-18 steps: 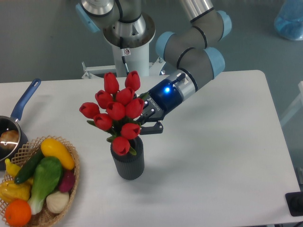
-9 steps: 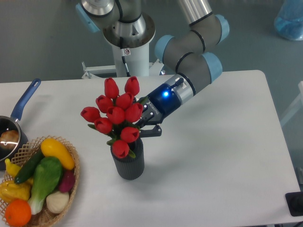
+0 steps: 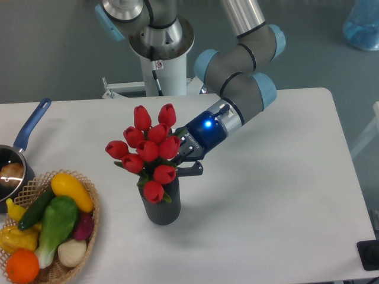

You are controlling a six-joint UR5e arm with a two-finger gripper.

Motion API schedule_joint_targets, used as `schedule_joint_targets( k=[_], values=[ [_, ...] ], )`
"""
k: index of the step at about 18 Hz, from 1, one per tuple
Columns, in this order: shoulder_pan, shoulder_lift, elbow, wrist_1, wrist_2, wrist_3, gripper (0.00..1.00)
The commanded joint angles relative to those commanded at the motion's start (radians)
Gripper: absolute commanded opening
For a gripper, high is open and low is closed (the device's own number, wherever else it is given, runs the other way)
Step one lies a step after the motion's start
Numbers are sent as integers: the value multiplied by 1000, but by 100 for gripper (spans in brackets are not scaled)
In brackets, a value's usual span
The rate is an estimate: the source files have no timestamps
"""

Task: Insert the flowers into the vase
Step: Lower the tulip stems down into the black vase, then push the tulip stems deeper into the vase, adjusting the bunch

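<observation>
The flowers (image 3: 148,148), a bunch of red tulip heads with green stems, stand with their stems down in the vase (image 3: 160,207), a dark ribbed cylinder near the table's front middle. The lowest heads hang over the vase's mouth. My gripper (image 3: 181,163) reaches in from the right and is shut on the stems just above the vase's rim. One dark finger (image 3: 192,171) shows; the other is hidden behind the tulip heads.
A wicker basket (image 3: 89,228) with colourful fruit and vegetables stands at the front left. A blue-handled saucepan (image 3: 26,133) sits at the left edge. The robot's base (image 3: 160,65) stands behind the table. A blue bag (image 3: 362,23) is at the far right.
My gripper has moved down with the flowers in it, and the bunch sits lower in the vase.
</observation>
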Motion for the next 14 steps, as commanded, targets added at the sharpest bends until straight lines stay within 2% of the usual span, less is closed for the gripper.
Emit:
schedule_joint_targets(
  k=[7, 14],
  values=[
    [6, -15, 0, 0, 0, 6, 18],
    [8, -22, -29, -2, 0, 52, 19]
  ],
)
